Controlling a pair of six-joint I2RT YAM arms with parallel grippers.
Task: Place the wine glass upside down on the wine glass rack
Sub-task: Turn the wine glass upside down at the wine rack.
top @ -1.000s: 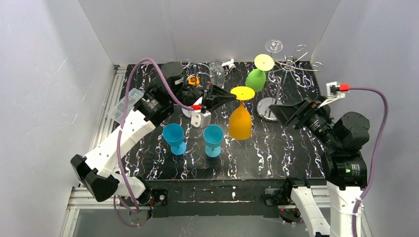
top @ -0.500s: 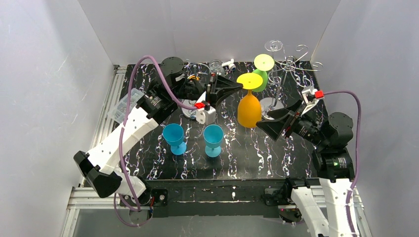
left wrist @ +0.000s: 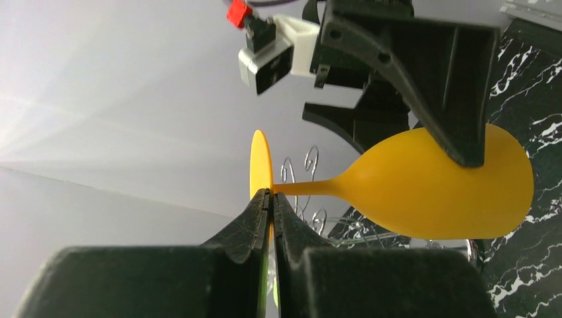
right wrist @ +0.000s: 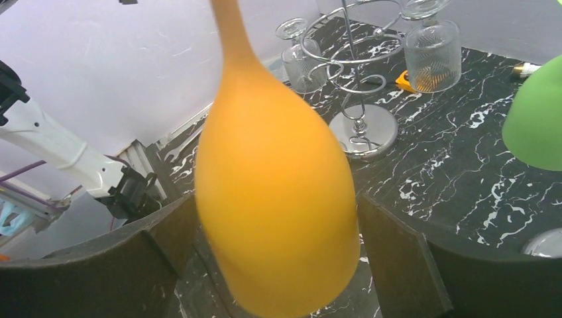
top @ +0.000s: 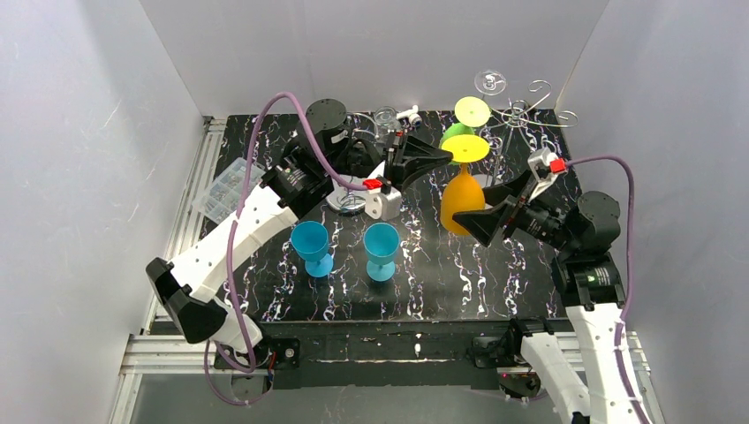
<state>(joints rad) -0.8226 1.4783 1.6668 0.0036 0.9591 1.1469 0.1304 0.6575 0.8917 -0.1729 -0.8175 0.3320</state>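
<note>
Holding wine glass inverted by foot, L gripper pinched shut; R gripper wide round bowl (contact unclear); wine glass rack hang not yet done.

Count: one orange wine glass, one green wine glass, two blue goblets, three clear glasses, one tall wine glass rack, one shorter ringed stand, two robot arms.

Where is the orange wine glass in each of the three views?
Top external: the orange wine glass is right of centre, upside down over the black marbled table.
Left wrist: right of centre, lying sideways in the frame, with the table at the right edge.
Right wrist: it fills the centre, with the table behind.
Shared landmark: the black marbled table.
</note>
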